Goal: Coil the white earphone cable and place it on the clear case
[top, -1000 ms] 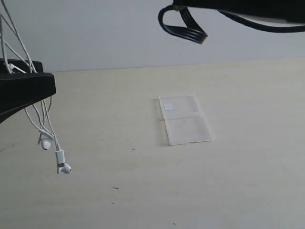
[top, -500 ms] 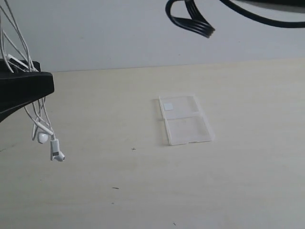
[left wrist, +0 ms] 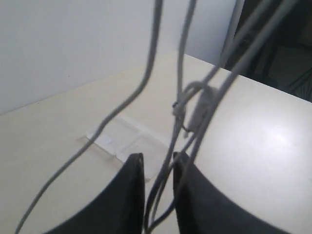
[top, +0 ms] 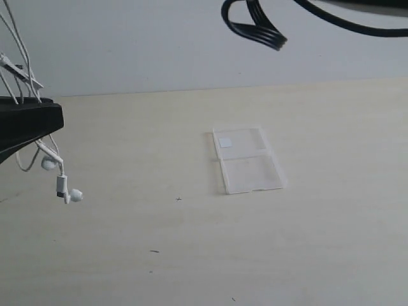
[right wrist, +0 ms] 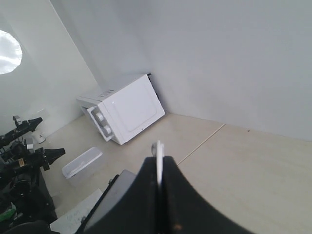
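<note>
- My left gripper (left wrist: 159, 163): the jaws stand a narrow gap apart. Several strands of the cable (left wrist: 182, 63) run through that gap. The gap looks wider than the strands, and I cannot tell whether either finger presses on them.
- My right gripper (right wrist: 159, 163): the jaws are closed. A thin white piece sticks out between the fingertips; I take it for part of the cable, though it is too small to be sure.
- Above my left gripper the strands rise out of the left wrist view. A small knot or clip sits where two of them meet.
- In the exterior view the cable hangs off my left arm (top: 25, 121) at the left edge. Both earbuds (top: 76, 195) and the remote (top: 62, 187) dangle below the arm, above the table (top: 319, 242).
- The case (top: 247, 159) lies flat and opened out near the table's middle, well apart from the cable. Its white sticker (top: 224, 141) is on the far panel.
- A black cable loop (top: 255, 25) hangs from my right arm, high above the case.
</note>
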You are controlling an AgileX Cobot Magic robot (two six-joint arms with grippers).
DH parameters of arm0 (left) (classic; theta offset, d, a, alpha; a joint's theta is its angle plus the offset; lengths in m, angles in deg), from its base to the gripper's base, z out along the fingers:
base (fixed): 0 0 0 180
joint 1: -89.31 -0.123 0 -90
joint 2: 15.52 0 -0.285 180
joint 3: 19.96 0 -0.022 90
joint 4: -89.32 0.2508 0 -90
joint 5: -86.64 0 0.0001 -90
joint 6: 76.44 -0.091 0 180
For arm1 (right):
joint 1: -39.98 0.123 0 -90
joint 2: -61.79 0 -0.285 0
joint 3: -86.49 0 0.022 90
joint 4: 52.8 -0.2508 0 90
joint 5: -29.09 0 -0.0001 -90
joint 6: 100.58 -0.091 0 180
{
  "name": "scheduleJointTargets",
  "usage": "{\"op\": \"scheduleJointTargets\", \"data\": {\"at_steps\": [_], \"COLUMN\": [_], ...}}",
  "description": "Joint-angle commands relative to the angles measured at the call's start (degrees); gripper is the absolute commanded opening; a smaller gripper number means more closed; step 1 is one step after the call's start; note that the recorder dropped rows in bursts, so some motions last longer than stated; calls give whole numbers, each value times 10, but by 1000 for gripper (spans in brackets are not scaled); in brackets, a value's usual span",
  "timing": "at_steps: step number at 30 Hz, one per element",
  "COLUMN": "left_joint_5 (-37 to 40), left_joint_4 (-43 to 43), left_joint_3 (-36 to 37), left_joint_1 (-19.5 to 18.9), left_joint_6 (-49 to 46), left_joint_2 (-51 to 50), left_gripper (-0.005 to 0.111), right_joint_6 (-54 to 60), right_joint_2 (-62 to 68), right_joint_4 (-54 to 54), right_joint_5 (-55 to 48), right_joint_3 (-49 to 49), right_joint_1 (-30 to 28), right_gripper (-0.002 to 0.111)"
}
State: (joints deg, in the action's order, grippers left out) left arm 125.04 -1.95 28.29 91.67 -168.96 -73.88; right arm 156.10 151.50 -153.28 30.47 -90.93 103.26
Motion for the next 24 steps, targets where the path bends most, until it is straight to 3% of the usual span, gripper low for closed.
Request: {"op": "scheduleJointTargets", "data": {"at_steps": [1,8,11,16,17,24], "left_joint_5": [-6,9,46,51,50,23], "left_joint_4": [-10,-10,-10,0,2,43], "left_joint_3": [3,3,3,3,3,3], "left_joint_1": [1,1,1,1,1,1], "left_joint_6": [-3,-2,-2,-2,-1,-1], "left_joint_2": [-1,-1,0,8,10,26], "left_gripper": [10,8,20,69,75,75], "right_joint_6": [-2,-2,-2,-2,-2,-2], "right_joint_2": [-5,-5,-5,-5,-5,-5], "right_joint_4": [5,5,5,5,5,5], "right_joint_5": [-6,0,7,11,11,11], "right_joint_3": [-6,-6,-6,-6,-6,-6], "right_joint_1": [0,0,0,0,0,0], "right_gripper": [0,0,0,0,0,0]}}
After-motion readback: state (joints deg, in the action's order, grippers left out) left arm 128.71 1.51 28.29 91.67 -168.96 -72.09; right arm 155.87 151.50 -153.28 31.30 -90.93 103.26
